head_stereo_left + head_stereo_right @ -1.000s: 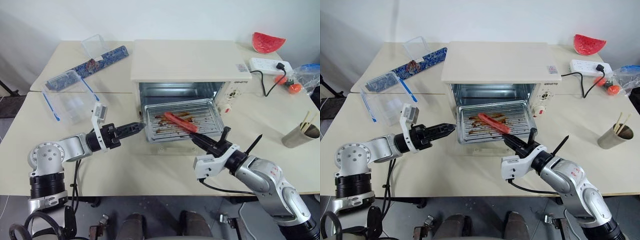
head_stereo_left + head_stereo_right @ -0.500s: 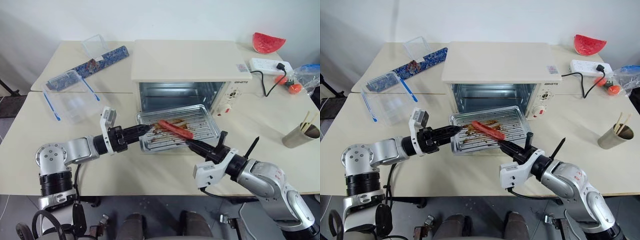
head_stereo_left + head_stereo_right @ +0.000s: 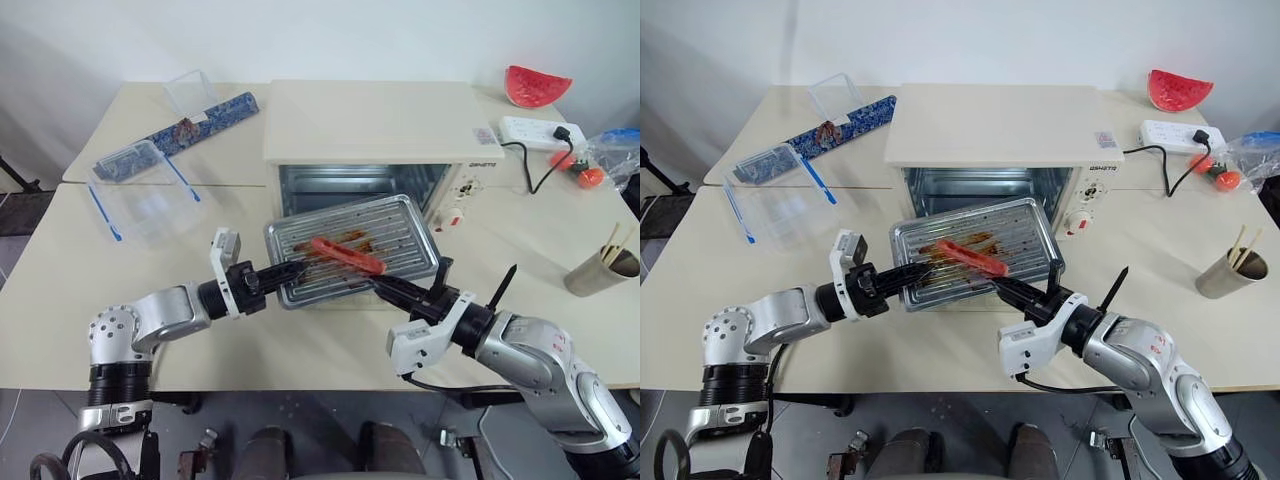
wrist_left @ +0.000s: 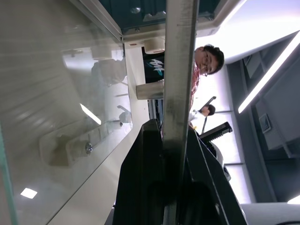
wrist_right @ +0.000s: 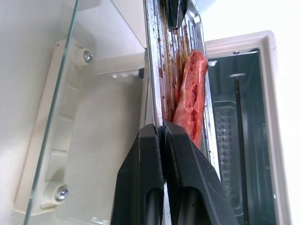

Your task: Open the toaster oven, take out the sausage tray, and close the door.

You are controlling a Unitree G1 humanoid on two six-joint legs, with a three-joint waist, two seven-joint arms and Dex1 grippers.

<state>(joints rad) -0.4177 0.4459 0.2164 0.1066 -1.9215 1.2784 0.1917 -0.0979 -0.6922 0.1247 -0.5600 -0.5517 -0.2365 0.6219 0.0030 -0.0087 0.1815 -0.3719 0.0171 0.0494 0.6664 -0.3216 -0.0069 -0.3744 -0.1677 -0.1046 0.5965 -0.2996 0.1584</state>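
The sausage tray (image 3: pixel 352 247) was clamped at adjoining rims by left gripper (image 3: pixel 297 269) and right gripper (image 3: pixel 381 285), kept level outside the toaster oven (image 3: pixel 375 140).

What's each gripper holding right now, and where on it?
Both hold the sausage tray: left gripper clamps its left rim, right gripper its front rim.

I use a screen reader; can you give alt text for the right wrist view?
The right gripper pinches the rim of the greasy sausage tray, its red sausage lying beside the black fingers. Below lies the open glass door, with the toaster oven cavity alongside.
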